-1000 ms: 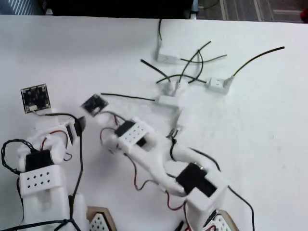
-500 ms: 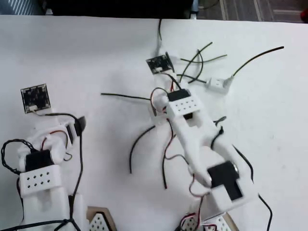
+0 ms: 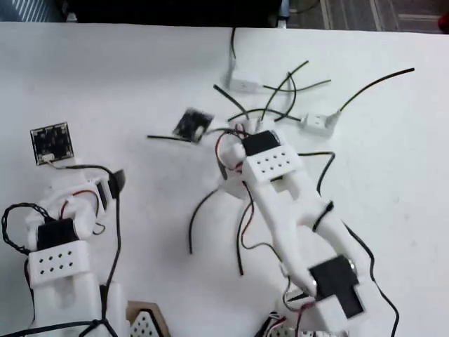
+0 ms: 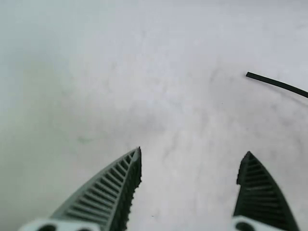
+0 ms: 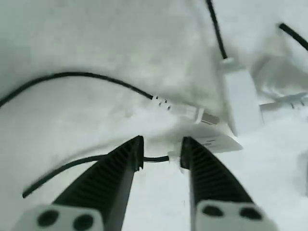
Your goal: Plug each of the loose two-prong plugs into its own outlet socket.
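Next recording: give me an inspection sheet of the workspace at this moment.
Surface: white table, bare beneath the left arm.
Job's things: far socket block and nearer socket block among the cables; a plug lies beside a block, seating unclear.
Clutter: nothing seen.
Grippers: left gripper open over bare table; right gripper open narrowly over a cable by the plug.
Cables: black cables tangled around the blocks.
Surroundings: dark area beyond the table's far edge.

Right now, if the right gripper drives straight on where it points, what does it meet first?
Likely the thin black wire lying just ahead of the open right gripper, then the white rectangular socket block beyond it. Depth is unclear.
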You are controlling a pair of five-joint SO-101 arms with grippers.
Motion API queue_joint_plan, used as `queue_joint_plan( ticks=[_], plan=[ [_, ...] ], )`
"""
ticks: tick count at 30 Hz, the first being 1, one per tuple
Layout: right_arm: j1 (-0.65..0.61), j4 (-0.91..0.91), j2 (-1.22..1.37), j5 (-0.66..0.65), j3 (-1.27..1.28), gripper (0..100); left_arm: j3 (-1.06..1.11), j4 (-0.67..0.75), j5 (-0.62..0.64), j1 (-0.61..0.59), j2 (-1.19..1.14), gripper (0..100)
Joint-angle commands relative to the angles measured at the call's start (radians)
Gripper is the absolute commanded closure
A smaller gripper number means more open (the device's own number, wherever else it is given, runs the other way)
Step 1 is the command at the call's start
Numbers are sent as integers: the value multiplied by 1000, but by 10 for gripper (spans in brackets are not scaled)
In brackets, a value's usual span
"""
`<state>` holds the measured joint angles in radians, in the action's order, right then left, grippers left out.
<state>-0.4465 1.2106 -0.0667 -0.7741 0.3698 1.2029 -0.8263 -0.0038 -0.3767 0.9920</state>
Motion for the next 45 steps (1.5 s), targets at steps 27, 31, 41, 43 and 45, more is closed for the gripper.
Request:
queue_joint_plan(
  ticks=[27, 31, 41, 43, 45],
  plan=[
    [-28, 180, 364, -470, -336, 737, -3, 18, 3, -4, 24, 683],
    [-12, 180, 455, -470, -427, 740, -3, 18, 3, -4, 24, 683],
    [45, 182, 556, -471, -488, 951, -3, 18, 2, -4, 24, 683],
    [53, 183, 555, -471, -486, 985, -3, 18, 2, -4, 24, 683],
    [53, 183, 552, -463, -489, 981, -3, 18, 2, -4, 24, 683]
  ],
)
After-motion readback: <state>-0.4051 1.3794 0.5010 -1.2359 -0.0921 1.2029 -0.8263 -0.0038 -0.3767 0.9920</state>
